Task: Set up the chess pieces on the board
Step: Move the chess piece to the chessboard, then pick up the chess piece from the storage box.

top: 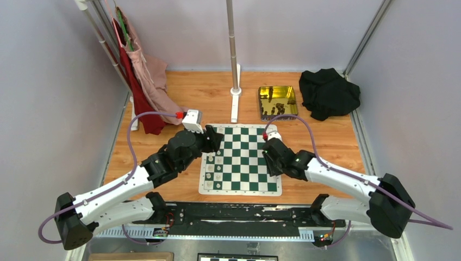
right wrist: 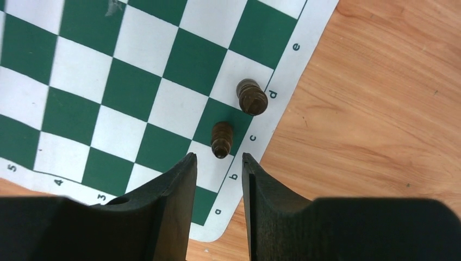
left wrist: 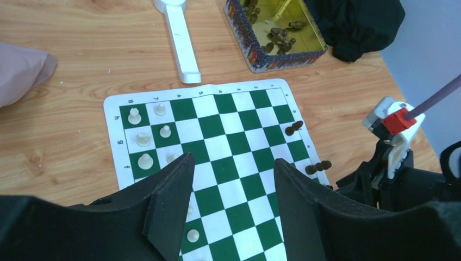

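Right pincer [right wrist: 217, 159] hangs over the board [right wrist: 125, 92] near its lettered edge, jaws apart with nothing between them. Just past its tips at 12 o'clock is one of two dark chess pieces [right wrist: 222, 138], the other close by at 1 o'clock, both on edge squares beside the letters c and d. Left pincer [left wrist: 231, 163] is likewise spread and empty over the board's left part, with cream pieces [left wrist: 144, 138] at its 10 o'clock and, farther out at 1 o'clock on the bench [left wrist: 81, 65], a gold tin [left wrist: 288, 61] holding more dark pieces.
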### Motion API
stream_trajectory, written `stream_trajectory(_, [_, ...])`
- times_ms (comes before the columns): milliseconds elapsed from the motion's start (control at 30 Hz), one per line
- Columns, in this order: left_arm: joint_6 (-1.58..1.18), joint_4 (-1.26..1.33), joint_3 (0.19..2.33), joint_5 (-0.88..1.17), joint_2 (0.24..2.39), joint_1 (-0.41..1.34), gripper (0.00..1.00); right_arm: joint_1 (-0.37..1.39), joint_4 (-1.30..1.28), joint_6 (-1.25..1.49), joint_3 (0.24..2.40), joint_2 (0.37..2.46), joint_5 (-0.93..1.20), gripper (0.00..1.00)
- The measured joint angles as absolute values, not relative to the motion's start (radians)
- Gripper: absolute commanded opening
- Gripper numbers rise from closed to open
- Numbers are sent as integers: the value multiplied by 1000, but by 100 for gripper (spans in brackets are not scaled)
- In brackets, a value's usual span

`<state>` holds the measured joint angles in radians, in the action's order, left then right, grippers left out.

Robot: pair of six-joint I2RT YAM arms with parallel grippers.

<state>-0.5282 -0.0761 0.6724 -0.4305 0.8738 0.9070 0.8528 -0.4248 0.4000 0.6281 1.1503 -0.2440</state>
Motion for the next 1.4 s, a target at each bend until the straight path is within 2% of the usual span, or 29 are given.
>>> stream_trajectory(200, [-528, -76, 672, -431, 850, 912, 63, 856, -496, 401, 669, 1038, -248, 41])
stream_trajectory(333, [-527, -77, 672, -432, 841, 913, 65, 858, -532, 397, 746, 983, -294, 44])
stream_trajectory(500, [-522, -76, 678, -440, 862, 913, 67, 824, -541, 346, 883, 1013, -353, 45])
stream_trajectory(867, [-479, -58, 796, -479, 1040, 914, 79, 466, -411, 205, 1187, 1401, -257, 44])
stream_trajectory(1133, [-448, -19, 921, -460, 1205, 852, 79, 336, -381, 123, 1514, 1775, -164, 42])
stream_trajectory(1400, [-472, 13, 998, -384, 1374, 765, 78, 260, -401, 64, 1741, 2046, -78, 40])
